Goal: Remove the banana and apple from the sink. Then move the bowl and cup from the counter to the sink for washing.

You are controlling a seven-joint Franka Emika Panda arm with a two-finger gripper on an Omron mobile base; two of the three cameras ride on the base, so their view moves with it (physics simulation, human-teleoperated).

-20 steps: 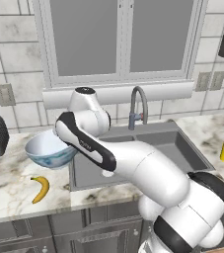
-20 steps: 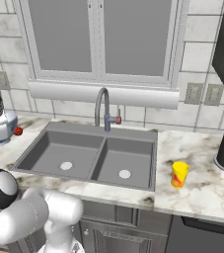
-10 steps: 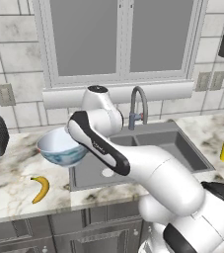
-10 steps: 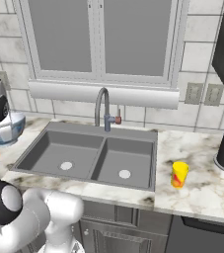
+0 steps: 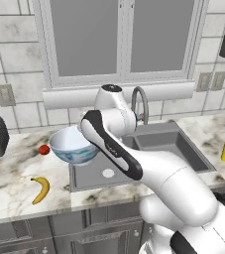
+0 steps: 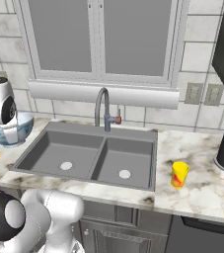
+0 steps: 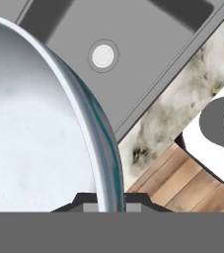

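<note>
Gripping the rim of the wide round bowl (image 5: 73, 146), white to pale blue inside and blue-grey outside, the two-finger gripper (image 7: 108, 200) has its jaws narrow, one on each side of the thin wall; the hand view shows this rim running between them. The bowl is in the air, tilted a little, above the left edge of the dark grey rectangular double-basin sink (image 5: 148, 151), where the sink meets the white marble counter with grey-brown veins (image 5: 10, 183). In the right base view the bowl (image 6: 10, 131) hangs at the far left, beside the white arm.

On the counter to the left of the sink lies the small curved yellow banana (image 5: 40, 189), near the front edge. The tiny round red apple (image 5: 44, 149) sits further back, just beside the bowl. The small yellow cup with a red-orange mark (image 6: 179, 174) stands upright on the counter to the right of the sink. Both basins show their round white drains.
</note>
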